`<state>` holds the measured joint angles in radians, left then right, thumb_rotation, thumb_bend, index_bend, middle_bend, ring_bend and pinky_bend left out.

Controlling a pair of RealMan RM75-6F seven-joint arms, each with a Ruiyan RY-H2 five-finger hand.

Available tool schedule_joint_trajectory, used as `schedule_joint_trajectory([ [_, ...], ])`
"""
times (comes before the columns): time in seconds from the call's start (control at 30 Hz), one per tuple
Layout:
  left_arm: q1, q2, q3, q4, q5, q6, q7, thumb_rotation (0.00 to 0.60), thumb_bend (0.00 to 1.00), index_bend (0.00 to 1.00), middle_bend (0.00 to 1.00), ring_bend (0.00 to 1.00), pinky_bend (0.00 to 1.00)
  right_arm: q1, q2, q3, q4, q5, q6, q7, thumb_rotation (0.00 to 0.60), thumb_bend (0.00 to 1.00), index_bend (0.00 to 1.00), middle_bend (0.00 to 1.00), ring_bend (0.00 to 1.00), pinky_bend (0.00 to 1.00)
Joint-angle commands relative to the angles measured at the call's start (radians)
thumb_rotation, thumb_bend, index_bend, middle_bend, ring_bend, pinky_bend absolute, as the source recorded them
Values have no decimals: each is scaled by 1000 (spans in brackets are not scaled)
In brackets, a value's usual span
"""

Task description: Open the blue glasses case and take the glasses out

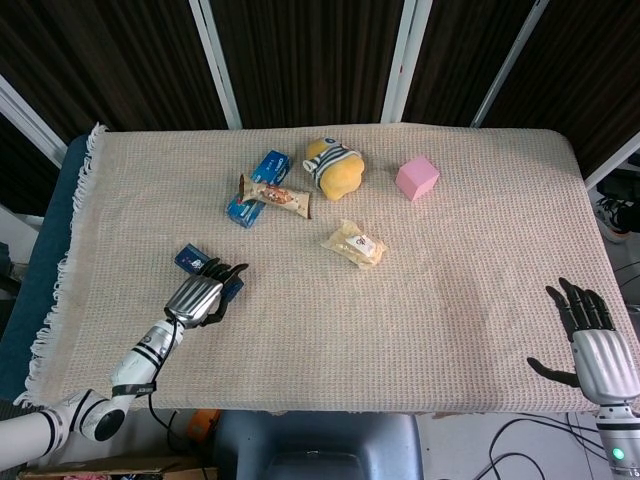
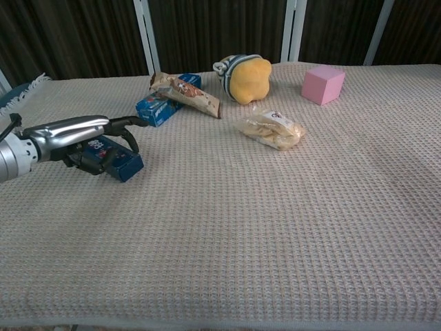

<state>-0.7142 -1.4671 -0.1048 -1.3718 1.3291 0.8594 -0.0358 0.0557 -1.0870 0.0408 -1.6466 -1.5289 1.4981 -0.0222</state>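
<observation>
A: Blue glasses case (image 1: 198,268) sits in the lower left of the head view, lying flat on the woven table cloth (image 1: 460,290), lid closed as far as I can see.

B: And the left hand (image 1: 203,296) is right over it. Silver back up, dark fingers (image 2: 122,123) draped across the top of the case in the chest view.

A: Is it gripping?

B: Fingers rest on the case and curl down its far side, but I cannot tell whether they actually clamp it. It lies on the cloth, not lifted.

A: Right hand (image 1: 590,335)?

B: Lower right corner of the head view, over the table's front corner, palm down, fingers spread wide, holding nothing.

A: Centre top of the frame is busy. A blue snack box (image 1: 259,187) with a brown wrapper bar (image 1: 277,196) lying across it.

B: Just to their right, a yellow plush toy (image 1: 334,166) in a striped cap, then a pink cube (image 1: 417,178) further right, apart from it.

A: And below the plush, a clear bag of snacks (image 1: 355,243), on its own mid-table.
</observation>
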Motion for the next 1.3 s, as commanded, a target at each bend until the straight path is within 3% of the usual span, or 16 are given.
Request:
schedule_joint_trajectory([
  [0.03,-5,-5,-6,-9,1,4,0,600,719,0,252,94,23,1,-1,1,0,1,-2,-2,600,184,0,0,0,31],
  [0.13,-4,7,-7,-30,22,32,17,600,687,0,247,93,22,1,1,0,-1,1,-3,1,600,184,0,0,0,31],
  [0.3,34,67,15,-58,86,131,72,600,456,0,213,67,12,2,4,-5,1,-7,-9,7,600,184,0,0,0,31],
  [0.43,63,72,32,-8,117,196,129,600,378,0,146,15,8,5,4,-13,0,-19,-17,2,600,184,0,0,0,31],
  [0.67,65,15,44,121,131,202,130,600,361,0,1,0,0,10,-4,-22,-6,-30,-31,-19,600,184,0,0,0,32],
  [0.93,64,-43,64,217,158,205,173,600,363,4,0,0,0,16,-2,-18,-5,-17,-43,-17,600,184,0,0,0,34],
  [1.3,52,-143,62,314,167,194,99,600,361,107,0,0,0,17,-2,-22,-5,-22,-46,-18,600,184,0,0,0,34],
])
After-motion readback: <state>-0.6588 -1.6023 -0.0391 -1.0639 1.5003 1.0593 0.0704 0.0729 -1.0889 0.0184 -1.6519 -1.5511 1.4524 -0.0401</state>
